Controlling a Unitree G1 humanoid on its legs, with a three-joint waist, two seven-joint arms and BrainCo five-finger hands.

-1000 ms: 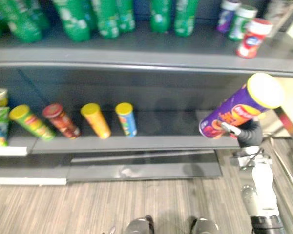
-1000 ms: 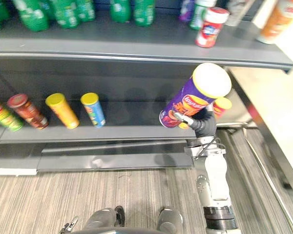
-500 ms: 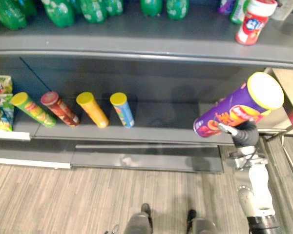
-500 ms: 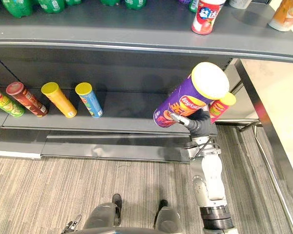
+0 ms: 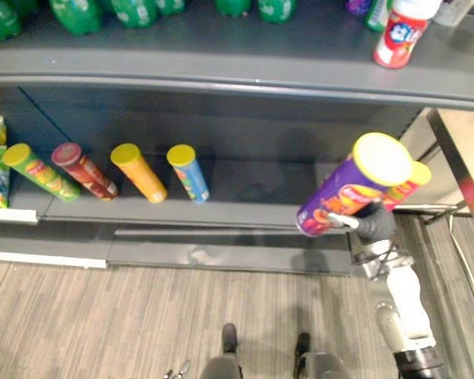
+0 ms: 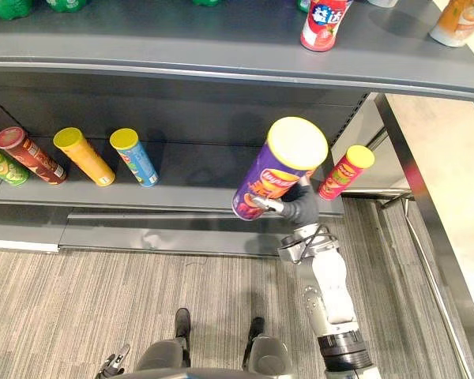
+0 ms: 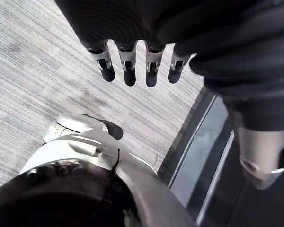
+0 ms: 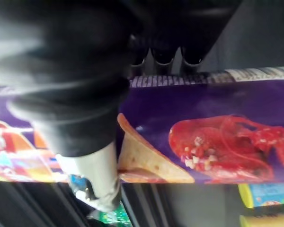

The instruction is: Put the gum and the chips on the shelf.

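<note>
Chips first: the purple chips can is in my right hand, fingers curled over one side and the thumb under the other, clamped near the bottom end of the tube. The can is tilted, its pale yellow lid uppermost, and is held in front of the lower shelf. Just beside it on that shelf stands a red can with a yellow lid. Farther left I see four more cans in a row: green, dark red, yellow, blue. A red-and-white tub stands on the upper shelf. My left hand hangs over the striped floor, fingers straight and slack, holding nothing.
</note>
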